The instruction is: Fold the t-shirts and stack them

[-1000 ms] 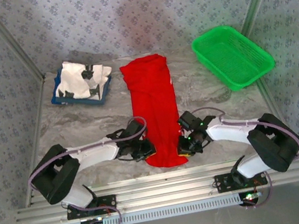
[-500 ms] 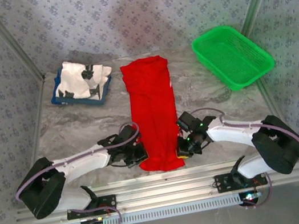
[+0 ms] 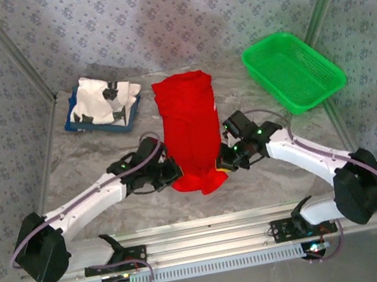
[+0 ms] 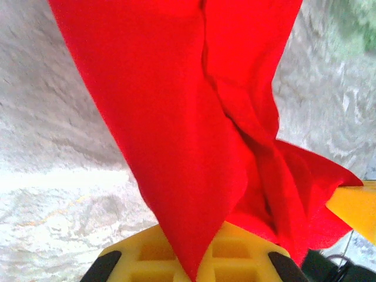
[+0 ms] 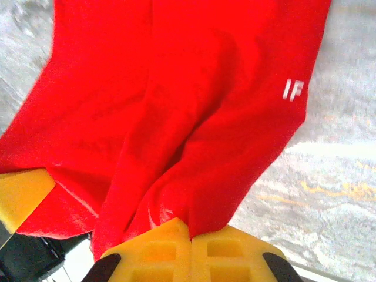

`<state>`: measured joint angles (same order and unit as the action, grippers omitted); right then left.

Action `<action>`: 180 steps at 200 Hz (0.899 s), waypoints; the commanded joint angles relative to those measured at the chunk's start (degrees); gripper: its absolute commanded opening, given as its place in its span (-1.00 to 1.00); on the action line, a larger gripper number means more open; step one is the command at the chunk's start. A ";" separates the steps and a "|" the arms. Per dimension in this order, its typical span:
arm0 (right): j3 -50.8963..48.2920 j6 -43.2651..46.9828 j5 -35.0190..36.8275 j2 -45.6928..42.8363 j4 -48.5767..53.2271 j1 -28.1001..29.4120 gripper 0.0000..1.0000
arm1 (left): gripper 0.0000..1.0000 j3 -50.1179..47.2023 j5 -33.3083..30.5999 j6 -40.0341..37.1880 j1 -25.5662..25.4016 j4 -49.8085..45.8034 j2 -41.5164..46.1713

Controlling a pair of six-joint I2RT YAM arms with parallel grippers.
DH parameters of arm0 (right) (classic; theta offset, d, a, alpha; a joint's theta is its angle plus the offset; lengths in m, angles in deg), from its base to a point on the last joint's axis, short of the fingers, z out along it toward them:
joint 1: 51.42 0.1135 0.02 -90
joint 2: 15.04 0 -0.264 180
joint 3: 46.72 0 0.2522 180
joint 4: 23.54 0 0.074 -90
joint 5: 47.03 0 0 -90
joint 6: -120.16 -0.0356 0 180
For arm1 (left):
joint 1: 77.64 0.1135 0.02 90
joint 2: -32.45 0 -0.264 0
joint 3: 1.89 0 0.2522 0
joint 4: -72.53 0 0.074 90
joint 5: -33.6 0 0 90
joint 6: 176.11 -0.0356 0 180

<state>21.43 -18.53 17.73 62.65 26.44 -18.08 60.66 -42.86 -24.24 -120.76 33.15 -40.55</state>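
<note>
At the far left of the marble-patterned table (image 3: pixel 90 162), a crumpled white t-shirt (image 3: pixel 98 102) with black marks lies on a folded blue t-shirt, well apart from the work.

Next comes the left gripper (image 3: pixel 168 176), its yellow fingertips (image 4: pixel 135 261) pinched shut on the near left corner of the red t-shirt (image 3: pixel 188 119). This shirt lies at the table's centre, already narrowed to a long strip running away from the arms. Its far end rests flat, while its near end is raised off the surface and sags a little between the two grips.

The right gripper (image 3: pixel 226 164) is clamped on the near right corner, cloth bunched over its fingers (image 5: pixel 229 249).

At the far right sits a green mesh basket (image 3: pixel 293 71), apart from the shirt.

The step appears to be folding the near end over onto the far end. To do it well, both grippers should likely travel together at one height, holding the hem taut enough to remove the sag. They should then lay the hem square on the far edge before letting go, since an uneven carry would skew the fold.
</note>
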 commanded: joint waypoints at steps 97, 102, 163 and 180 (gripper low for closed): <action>30.89 10.64 -3.28 24.11 8.48 -11.52 -1.00 | -1.00 23.04 11.94 -13.05 16.70 -3.48 -19.19; 32.33 10.92 -3.33 25.25 8.74 -11.75 -1.00 | -1.00 23.57 12.47 -13.23 17.30 -3.45 -20.10; 44.75 12.12 -2.28 37.41 11.89 -13.60 -1.00 | -1.00 31.62 16.19 -16.14 22.38 -3.23 -31.15; 46.82 12.19 -2.15 39.79 12.06 -14.32 -1.00 | -1.00 33.84 17.08 -16.60 23.36 -3.16 -34.08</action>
<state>64.36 -7.67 15.09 99.57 35.47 -31.02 90.52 -28.48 -38.51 -98.64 30.76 -71.85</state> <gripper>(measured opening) 0.063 0.049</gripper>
